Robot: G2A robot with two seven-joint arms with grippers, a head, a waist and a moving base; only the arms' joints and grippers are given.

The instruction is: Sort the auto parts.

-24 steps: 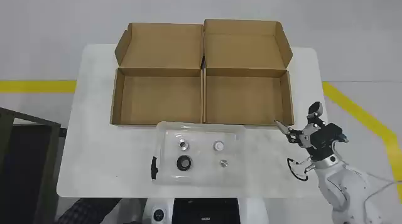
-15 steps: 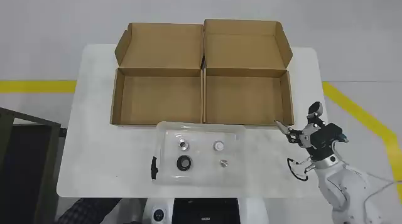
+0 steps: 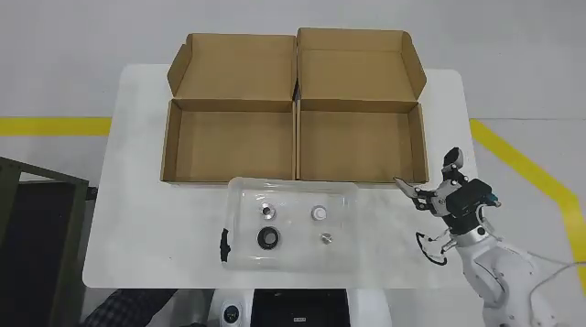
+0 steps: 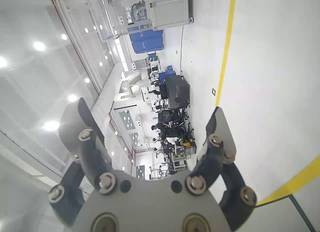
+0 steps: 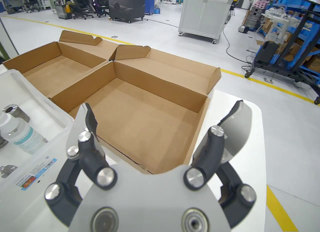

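A clear plastic tray at the table's front holds the parts: a metal cylinder, a white-capped bottle, a black ring and a small metal bolt. A black piece sits at the tray's left edge. My right gripper is open and empty, just right of the tray. In the right wrist view it faces the right cardboard box, with the cylinder and bottle off to one side. My left gripper is open and empty, facing the room and floor.
Two open, empty cardboard boxes, left and right, stand side by side behind the tray with lids folded back. The white table has bare strips left and right of the boxes. Its right edge is close to my right arm.
My right gripper has shifted slightly left, toward the tray. The parts and boxes have not moved.
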